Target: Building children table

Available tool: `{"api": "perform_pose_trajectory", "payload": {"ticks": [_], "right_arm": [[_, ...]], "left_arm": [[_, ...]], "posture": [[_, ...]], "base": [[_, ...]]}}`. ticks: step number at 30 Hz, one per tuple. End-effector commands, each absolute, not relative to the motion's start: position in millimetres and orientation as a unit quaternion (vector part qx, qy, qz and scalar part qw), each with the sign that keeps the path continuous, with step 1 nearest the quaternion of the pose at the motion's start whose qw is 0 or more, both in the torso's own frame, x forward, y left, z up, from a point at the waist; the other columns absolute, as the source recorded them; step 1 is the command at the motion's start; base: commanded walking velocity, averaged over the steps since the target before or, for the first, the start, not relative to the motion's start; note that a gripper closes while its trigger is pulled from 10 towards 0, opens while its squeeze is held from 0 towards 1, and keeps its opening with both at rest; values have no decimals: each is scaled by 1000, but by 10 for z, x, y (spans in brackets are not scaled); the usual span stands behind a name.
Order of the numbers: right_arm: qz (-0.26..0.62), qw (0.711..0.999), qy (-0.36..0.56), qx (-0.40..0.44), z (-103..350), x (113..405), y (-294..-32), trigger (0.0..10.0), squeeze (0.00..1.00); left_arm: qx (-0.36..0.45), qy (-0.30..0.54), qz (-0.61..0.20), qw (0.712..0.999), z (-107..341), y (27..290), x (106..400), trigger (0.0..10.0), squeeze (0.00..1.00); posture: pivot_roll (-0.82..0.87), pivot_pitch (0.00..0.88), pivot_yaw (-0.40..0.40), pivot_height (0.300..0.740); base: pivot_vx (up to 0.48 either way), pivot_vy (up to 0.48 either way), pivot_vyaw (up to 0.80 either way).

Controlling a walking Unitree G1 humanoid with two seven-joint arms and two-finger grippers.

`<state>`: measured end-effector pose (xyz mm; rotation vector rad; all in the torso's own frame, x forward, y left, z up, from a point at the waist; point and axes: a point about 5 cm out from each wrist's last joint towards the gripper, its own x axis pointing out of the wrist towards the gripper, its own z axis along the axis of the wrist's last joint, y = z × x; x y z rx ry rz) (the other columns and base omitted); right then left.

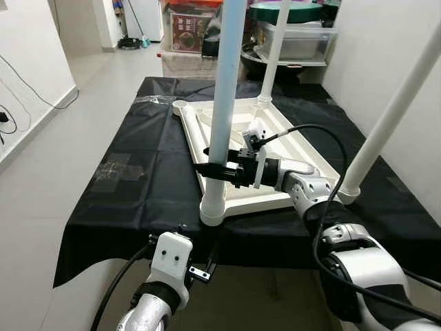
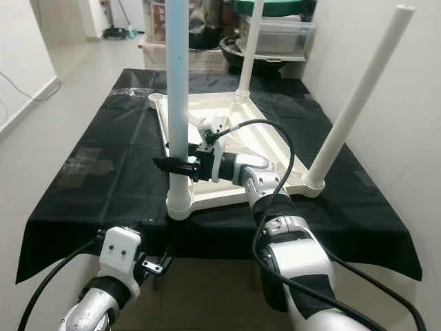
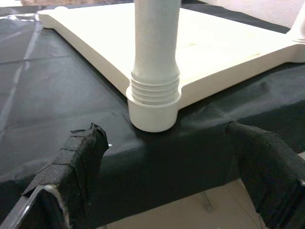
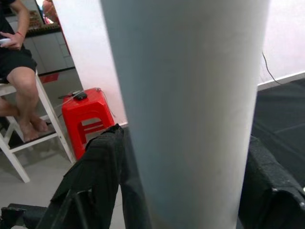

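A white children's table top (image 1: 275, 148) lies upside down on a table covered in black cloth (image 1: 124, 172). A pale leg (image 1: 226, 83) stands upright in the near corner socket (image 1: 213, 207), with its screw threads showing above the socket (image 3: 155, 88). My right gripper (image 1: 215, 169) is shut on this leg low down, a black finger (image 4: 95, 176) on each side. A second leg (image 1: 393, 110) leans at the right corner and a third (image 1: 272, 55) stands at the far corner. The far-left socket (image 1: 180, 105) holds no leg. My left gripper (image 3: 164, 157) hangs open at the table's front edge, facing the near socket.
Storage boxes and a shelf (image 1: 296, 34) crowd the back. A white wall runs close on the right, and open floor (image 1: 41, 158) lies on the left. In the right wrist view a person (image 4: 19, 62) sits on a white stool beside a red stool (image 4: 88, 119).
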<state>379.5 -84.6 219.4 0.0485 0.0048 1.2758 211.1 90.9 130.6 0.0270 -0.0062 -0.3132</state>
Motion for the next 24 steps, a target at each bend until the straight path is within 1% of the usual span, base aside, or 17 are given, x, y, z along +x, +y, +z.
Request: {"api": "perform_pose_trajectory", "payload": {"ticks": [1,2,5,6,7,8,9,10,11,12,13,15,16,17,18,19,24], "right_arm": [[612,791,-3,24,2163,3753,-717,0,0],[606,795,-7,26,2155,3752,-696,0,0],[560,827,-20,34,2151,3811,-697,0,0],[560,827,-20,34,2151,3811,-697,0,0],[526,849,-22,40,2139,3848,-719,0,0],[526,849,-22,40,2139,3848,-719,0,0],[457,888,-20,49,2105,3908,-777,0,0],[416,908,-18,43,2085,3942,-818,0,0],[416,908,-18,43,2085,3942,-818,0,0],[392,919,-17,36,2073,3960,-843,0,0],[284,958,-9,28,2039,4030,-983,0,0],[284,958,-9,28,2039,4030,-983,0,0],[188,982,-7,29,2026,4070,-1128,0,0],[63,997,-6,40,1997,4077,-1320,0,0],[-17,999,-5,48,1974,4062,-1451,0,0],[-67,996,-4,53,1958,4045,-1529,0,0],[-130,988,-2,84,1953,3977,-1457,0,0]], "left_arm": [[13,5,-159,987,1254,890,2104,10000,0],[13,6,-160,987,1247,888,2101,10000,0],[14,7,-162,987,1237,884,2105,10000,0],[14,7,-162,987,1237,884,2105,10000,0],[14,7,-161,987,1236,884,2110,10000,0],[14,7,-161,987,1236,884,2110,10000,0],[14,7,-161,987,1237,885,2118,10000,0],[14,7,-161,987,1237,887,2122,10000,0],[14,7,-161,987,1237,887,2122,10000,0],[14,7,-161,987,1237,888,2124,10000,0],[14,7,-161,987,1234,889,2125,10000,0],[14,7,-161,987,1234,889,2125,10000,0],[14,7,-161,987,1232,890,2126,10000,0],[15,7,-162,987,1228,892,2129,10000,0],[15,7,-163,987,1225,893,2130,10000,0],[15,7,-163,986,1223,894,2132,10000,0],[17,7,-163,986,1223,896,2135,10000,0]], "posture": [[102,3,-90,740],[102,3,-90,740],[101,3,-87,740],[101,3,-87,740],[100,3,-89,740],[100,3,-89,740],[100,8,-90,740],[100,8,-90,740],[100,8,-90,740],[100,8,-90,740],[97,7,-86,740],[97,7,-86,740],[94,6,-86,740],[89,6,-82,740],[89,6,-82,740],[89,6,-82,740],[93,7,-80,740]], "base": [[0,0,0],[0,0,0],[0,0,0],[0,0,0],[0,0,0],[0,0,0],[0,0,0],[0,0,0],[0,0,0],[0,0,0],[0,0,0],[0,0,0],[0,0,0],[0,0,0],[0,0,0],[0,0,0],[0,0,0]]}}
